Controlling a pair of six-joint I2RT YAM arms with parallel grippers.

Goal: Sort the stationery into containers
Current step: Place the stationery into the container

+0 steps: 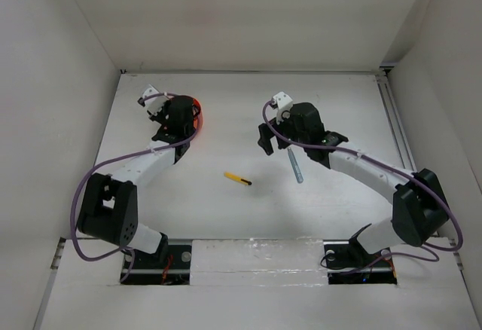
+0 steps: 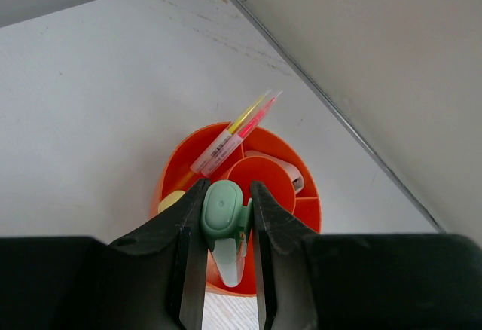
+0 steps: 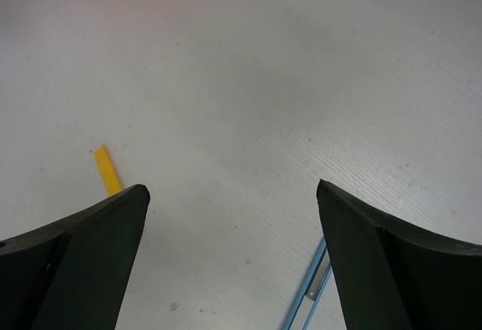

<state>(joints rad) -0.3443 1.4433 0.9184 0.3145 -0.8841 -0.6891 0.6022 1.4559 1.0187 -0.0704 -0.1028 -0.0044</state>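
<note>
My left gripper [image 2: 224, 194] is shut on a pale green marker [image 2: 223, 217] and holds it upright over the round orange cup [image 2: 290, 166], whose rim also shows in the top view [image 1: 199, 108]. The cup holds a pink and a pale yellow pen [image 2: 235, 131], a yellow cap [image 2: 170, 200] and a white eraser [image 2: 280, 166]. My right gripper [image 3: 233, 190] is open and empty above the table. A yellow-black pen [image 1: 237, 179] lies mid-table and a grey-blue pen [image 1: 294, 164] lies beside my right gripper [image 1: 266, 140]. Both show in the right wrist view, the yellow one [image 3: 107, 170] and the blue one [image 3: 310, 291].
White walls enclose the table on three sides. The cup stands near the far left wall. A metal rail [image 1: 395, 123] runs along the table's right edge.
</note>
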